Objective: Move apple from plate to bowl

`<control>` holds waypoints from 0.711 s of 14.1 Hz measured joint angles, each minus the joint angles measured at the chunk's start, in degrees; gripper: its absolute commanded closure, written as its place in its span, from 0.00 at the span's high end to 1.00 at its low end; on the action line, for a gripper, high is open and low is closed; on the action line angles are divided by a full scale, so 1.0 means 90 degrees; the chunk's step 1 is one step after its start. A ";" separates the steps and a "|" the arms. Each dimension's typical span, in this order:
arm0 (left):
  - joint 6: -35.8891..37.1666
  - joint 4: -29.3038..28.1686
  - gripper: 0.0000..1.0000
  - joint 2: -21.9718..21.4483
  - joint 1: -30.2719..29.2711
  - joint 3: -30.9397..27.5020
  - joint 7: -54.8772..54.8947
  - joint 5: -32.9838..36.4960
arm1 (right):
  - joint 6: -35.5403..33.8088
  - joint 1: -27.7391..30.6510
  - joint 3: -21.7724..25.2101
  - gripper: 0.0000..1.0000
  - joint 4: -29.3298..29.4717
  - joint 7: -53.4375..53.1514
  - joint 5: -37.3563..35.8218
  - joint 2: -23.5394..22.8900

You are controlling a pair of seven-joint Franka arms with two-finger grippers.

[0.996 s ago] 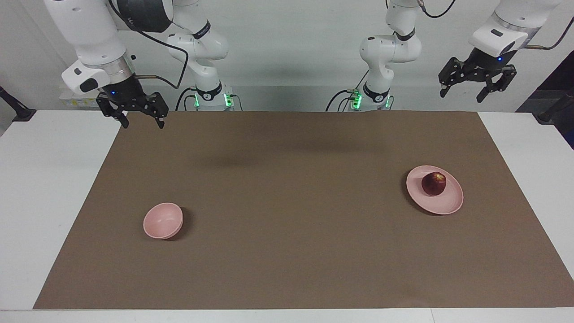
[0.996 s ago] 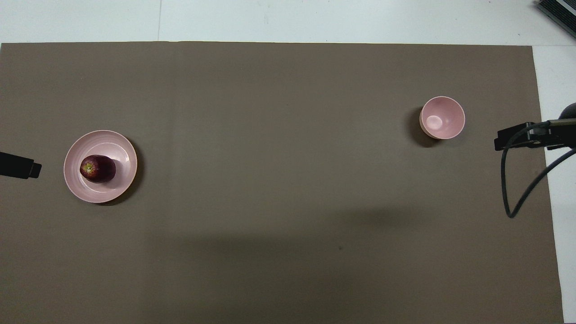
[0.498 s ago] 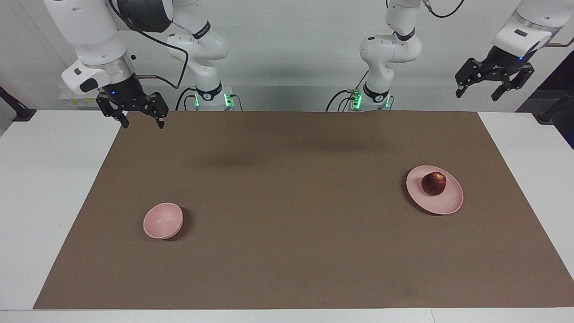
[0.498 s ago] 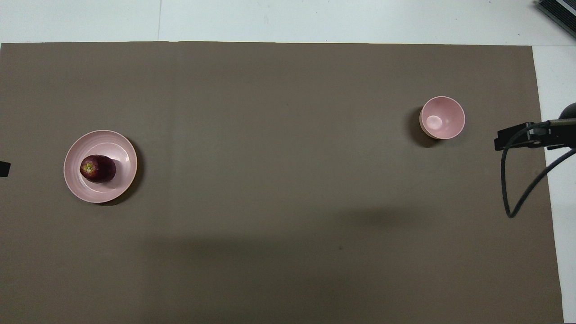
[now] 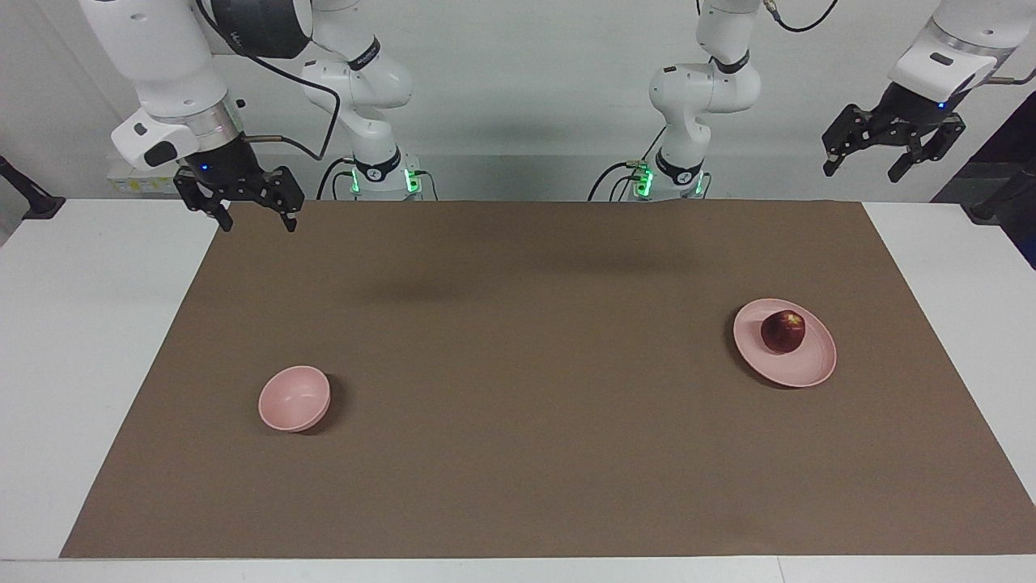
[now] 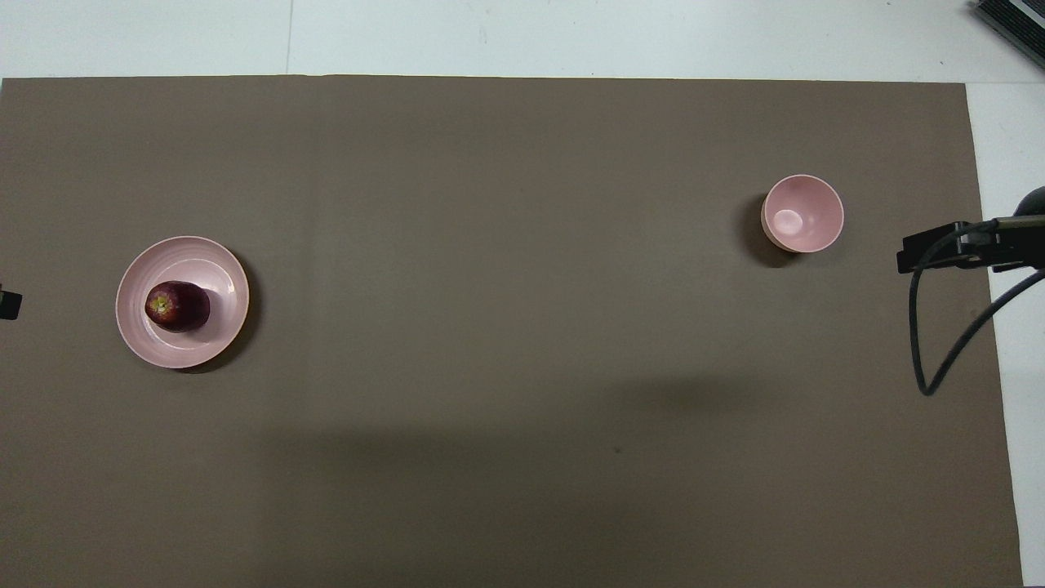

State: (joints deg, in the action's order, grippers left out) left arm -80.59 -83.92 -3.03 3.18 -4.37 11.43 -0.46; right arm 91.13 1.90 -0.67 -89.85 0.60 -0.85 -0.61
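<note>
The dark red apple [image 5: 783, 332] lies on the flat pink plate [image 5: 803, 368] toward the left arm's end of the table. The small deep pink bowl [image 5: 294, 397] stands empty toward the right arm's end, a little farther from the robots. My left gripper [image 5: 864, 170] is open and empty, high in the air over the table edge near its arm's end. My right gripper [image 5: 256, 225] is open and empty, raised over the middle of the mat's edge at its arm's end. In the overhead view the apple [image 6: 177, 306], the plate [image 6: 214, 269] and the bowl [image 6: 802, 213] show fully.
A brown mat [image 5: 518, 364] covers most of the white table [image 5: 89, 340]. A black cable [image 6: 939, 343] hangs from the right arm at the mat's edge beside the bowl.
My left gripper has moved a little outward toward its own end of the table, away from the plate; it has held still for the last half second. The right arm has not moved.
</note>
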 measured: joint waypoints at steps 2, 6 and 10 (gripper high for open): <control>-0.0444 -0.0376 1.00 -0.0006 0.0000 0.0000 0.0020 0.0000 | 0.0000 0.0000 0.0000 1.00 0.0000 0.0000 0.0000 0.0000; -0.1618 -0.1541 1.00 -0.0031 0.0000 -0.0004 0.0125 -0.0001 | 0.0000 0.0000 0.0000 1.00 0.0000 0.0000 0.0000 0.0000; -0.2948 -0.2739 1.00 -0.0026 0.0000 -0.0006 0.0133 -0.0001 | 0.0000 0.0000 0.0000 1.00 0.0000 0.0000 0.0000 0.0000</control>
State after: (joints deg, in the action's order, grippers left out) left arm -107.12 -108.57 -3.27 3.18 -4.43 12.63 -0.47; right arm 91.13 1.90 -0.67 -89.85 0.61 -0.85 -0.61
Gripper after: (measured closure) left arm 0.000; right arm 0.000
